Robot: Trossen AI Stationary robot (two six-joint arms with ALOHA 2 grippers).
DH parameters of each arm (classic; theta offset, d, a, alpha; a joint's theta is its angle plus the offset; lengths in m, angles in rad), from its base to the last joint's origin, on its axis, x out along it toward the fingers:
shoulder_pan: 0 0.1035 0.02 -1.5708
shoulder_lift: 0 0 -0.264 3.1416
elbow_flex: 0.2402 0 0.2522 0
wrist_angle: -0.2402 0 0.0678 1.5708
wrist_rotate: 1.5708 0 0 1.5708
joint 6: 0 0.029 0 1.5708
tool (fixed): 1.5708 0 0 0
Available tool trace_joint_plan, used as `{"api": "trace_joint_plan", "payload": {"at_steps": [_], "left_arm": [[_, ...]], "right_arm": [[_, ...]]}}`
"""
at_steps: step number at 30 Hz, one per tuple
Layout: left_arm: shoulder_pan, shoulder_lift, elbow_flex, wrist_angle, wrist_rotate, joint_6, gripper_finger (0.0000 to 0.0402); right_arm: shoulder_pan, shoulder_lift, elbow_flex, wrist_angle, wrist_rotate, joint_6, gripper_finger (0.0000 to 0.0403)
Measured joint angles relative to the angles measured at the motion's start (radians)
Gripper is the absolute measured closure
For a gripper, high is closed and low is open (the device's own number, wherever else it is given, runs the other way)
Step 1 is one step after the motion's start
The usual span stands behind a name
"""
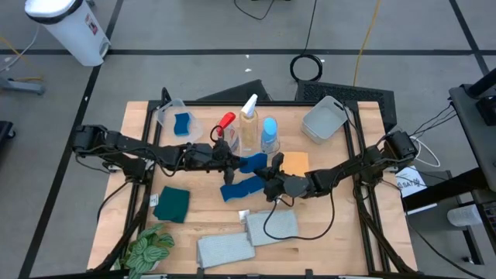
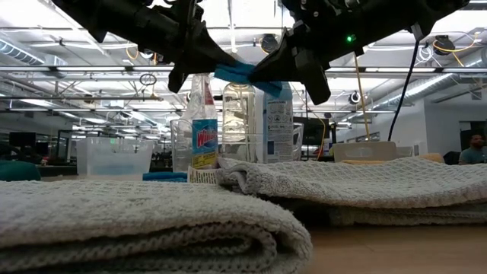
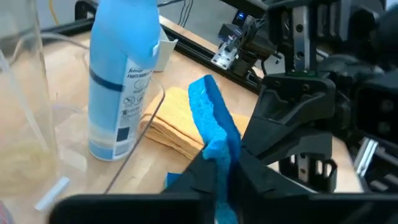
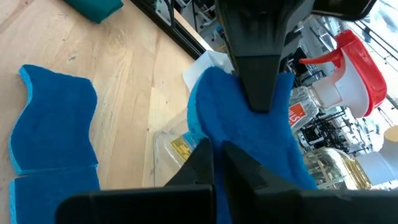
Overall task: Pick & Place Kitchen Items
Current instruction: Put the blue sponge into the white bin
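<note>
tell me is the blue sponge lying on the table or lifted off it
Lifted: the blue sponge hangs in front of the bottles, pinched between the shut left gripper and shut right gripper.

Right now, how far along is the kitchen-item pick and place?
Early. Possibly done: a blue sponge sits in the clear tub. In hand: the left tool and right tool both pinch one blue sponge, lifted above the table. Left: three bottles, teal cloth, grey towels, orange cloth; grey tub looks empty.
</note>
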Motion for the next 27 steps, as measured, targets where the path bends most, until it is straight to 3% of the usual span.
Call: {"api": "trace_joint_plan", "payload": {"at_steps": [5, 10, 20, 27], "left_arm": [[0.000, 0.000, -0.001, 0.000, 0.000, 0.072, 0.0380], [0.002, -0.034, -0.002, -0.034, 0.001, 0.091, 0.0380], [0.020, -0.289, -0.002, -0.363, -0.002, 0.071, 0.0386], [0.021, -0.492, -0.002, -0.596, -0.011, -0.018, 0.0388]], "right_arm": [[0.000, 0.000, 0.000, 0.007, -0.012, 0.071, 0.0400], [0.000, -0.015, 0.001, 0.024, -0.029, 0.178, 0.0372], [0.015, -0.081, 0.002, -0.020, -0.028, 0.305, 0.0272], [0.014, -0.090, 0.001, -0.032, -0.027, 0.324, 0.0238]]}}
